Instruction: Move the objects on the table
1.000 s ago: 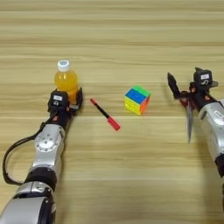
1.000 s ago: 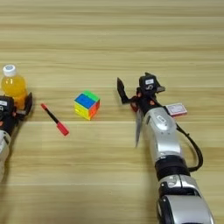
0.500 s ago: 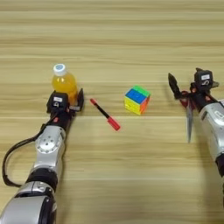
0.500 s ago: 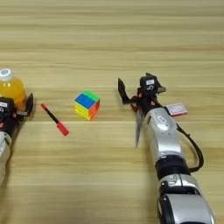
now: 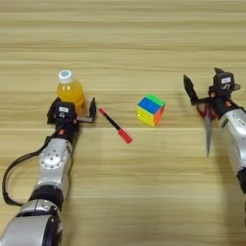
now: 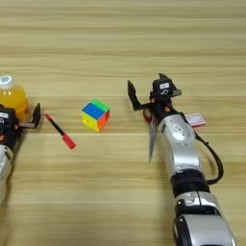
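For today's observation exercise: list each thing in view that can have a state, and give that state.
Bottle: upright, capped, between the left pincer's fingers.
Pen: lying flat, red cap on.
Cube: resting on the table, colours mixed.
Left pincer: open around the bottle.
Right pincer: open, holding nothing.
Small card: lying flat beside the right arm.

Two silver-grey arms with black two-fingered grippers

Each forearm is a rounded silver shell joined by black collars; a black cable loops beside each. The left gripper [image 5: 71,115] and right gripper [image 6: 146,95] carry small white labels on their black housings, with red showing at the right one.
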